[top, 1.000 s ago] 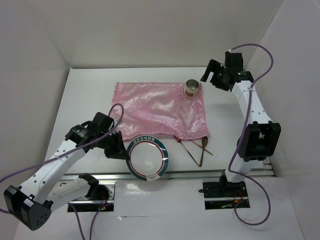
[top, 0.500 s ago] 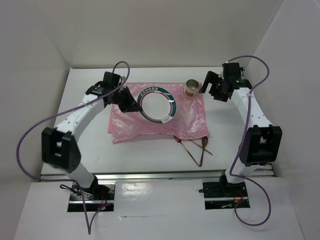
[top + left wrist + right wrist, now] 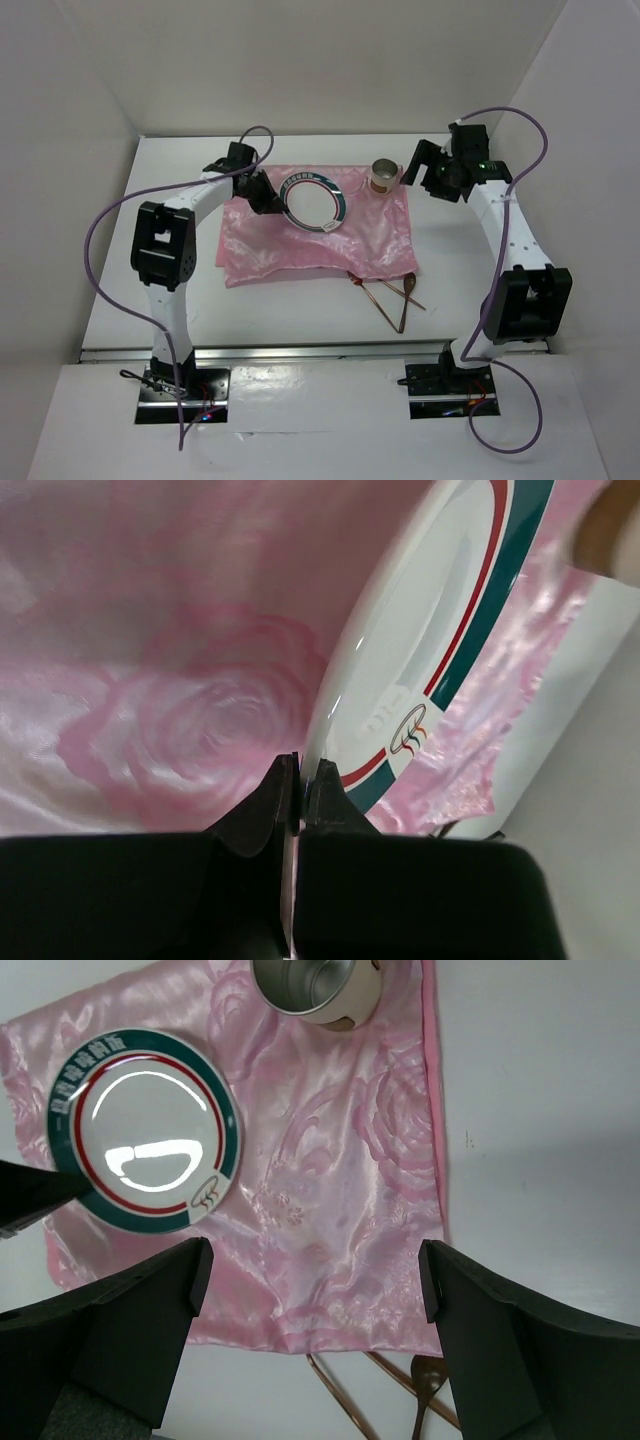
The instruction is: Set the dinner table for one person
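The left tool (image 3: pixel 301 770) pinches the rim of the round white green-banded plate (image 3: pixel 314 199), seemingly tilted just above the shiny pink cloth placemat (image 3: pixel 300 250) on the white surface (image 3: pixel 300 320); right tool (image 3: pixel 315 1260) spread.

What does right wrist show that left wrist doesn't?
Only right wrist: the whole plate face, the cup mouth, the wooden spoon and chopsticks, and the right gripper open, holding nothing. Only left wrist: the left gripper closed on the plate's rim, seen close up. Both: the green-and-red banded plate and the pink rose-patterned placemat.
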`<state>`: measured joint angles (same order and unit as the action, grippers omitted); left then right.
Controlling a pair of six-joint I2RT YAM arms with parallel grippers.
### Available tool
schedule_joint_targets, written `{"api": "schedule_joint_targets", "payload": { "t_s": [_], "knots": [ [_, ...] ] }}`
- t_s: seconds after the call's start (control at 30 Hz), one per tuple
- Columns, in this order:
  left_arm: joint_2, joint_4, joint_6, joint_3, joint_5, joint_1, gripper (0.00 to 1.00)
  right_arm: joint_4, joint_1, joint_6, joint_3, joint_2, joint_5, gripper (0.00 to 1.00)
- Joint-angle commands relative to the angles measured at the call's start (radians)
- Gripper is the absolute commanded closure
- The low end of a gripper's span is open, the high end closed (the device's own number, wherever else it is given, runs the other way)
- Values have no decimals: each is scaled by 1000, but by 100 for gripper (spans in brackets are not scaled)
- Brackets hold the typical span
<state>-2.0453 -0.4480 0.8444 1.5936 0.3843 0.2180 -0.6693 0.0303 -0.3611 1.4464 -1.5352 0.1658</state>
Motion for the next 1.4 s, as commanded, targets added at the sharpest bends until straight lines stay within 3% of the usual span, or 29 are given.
{"api": "schedule_joint_targets", "payload": {
  "t_s": [0.0, 0.1, 0.13, 0.17, 0.23, 0.33, 0.47, 0.5, 0.63, 0.73, 0.87, 1.0, 1.13, 1.17, 1.37],
  "knots": [
    [-77, 37, -14, 46, 57, 1, 100, -26, 8, 16, -11, 40, 0, 3],
    [-104, -27, -47, 80, 47, -8, 62, -35, 17, 16, -20, 49, -9, 3],
    [-86, -37, -56, 80, 38, -8, 37, -35, 17, 16, -20, 59, -20, 3],
    [-64, -37, -67, 71, 16, -17, 25, -44, 17, 16, -30, 60, -20, 1],
    [-9, -104, -113, 62, -21, -17, 11, -44, 17, 25, -40, 70, -31, 1],
    [124, -179, -177, -3, -106, -17, 9, -44, 17, 25, -60, 79, -31, 1],
    [324, -241, -202, -214, -235, -29, 24, -35, 26, 25, -81, 80, -20, 1],
    [365, -241, -202, -327, -257, -29, 28, -35, 26, 25, -81, 80, -20, 1],
    [545, -170, -202, -579, -266, -127, 30, -26, 46, 25, -81, 67, -11, 1],
    [556, -106, -212, -694, -190, -198, 30, -26, 68, 25, -81, 56, -11, 0],
    [528, -55, -212, -744, -163, -221, 29, -16, 86, 16, -81, 47, -11, 0],
    [469, -34, -212, -732, -148, -256, 36, -16, 97, 16, -81, 47, -20, 0],
    [399, -81, -212, -658, -173, -279, 76, -26, 106, 16, -81, 66, -31, 0],
    [399, -99, -212, -646, -197, -279, 98, -26, 106, 16, -81, 66, -31, 0],
    [508, -204, -241, -535, -243, -333, 100, -49, 106, 16, -173, 125, -19, 0]
  ]
}}
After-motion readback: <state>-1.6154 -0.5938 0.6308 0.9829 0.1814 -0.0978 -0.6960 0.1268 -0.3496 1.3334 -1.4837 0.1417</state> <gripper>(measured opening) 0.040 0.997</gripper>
